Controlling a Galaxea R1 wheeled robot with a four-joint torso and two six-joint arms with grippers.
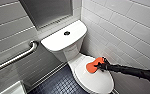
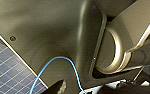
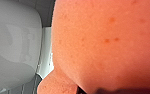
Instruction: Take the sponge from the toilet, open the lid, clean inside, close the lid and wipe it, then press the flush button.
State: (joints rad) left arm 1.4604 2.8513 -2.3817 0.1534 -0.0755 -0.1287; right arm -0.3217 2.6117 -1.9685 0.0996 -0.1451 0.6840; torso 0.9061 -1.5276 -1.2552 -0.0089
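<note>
Orange-red, the sponge [image 1: 93, 66] rests on the closed white lid [image 1: 96, 81] of the toilet [image 1: 58, 41], towards the tank. The right fingers [image 1: 102, 65] are closed on the sponge's end nearest the tiled wall [image 1: 131, 27].

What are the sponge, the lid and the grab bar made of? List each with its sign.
Sponge: soft porous foam, matte orange, by its fine pitted grain in the right wrist view. Lid: probably smooth plastic, glossy white with soft highlights. Grab bar: seemingly brushed metal, silvery sheen.
</note>
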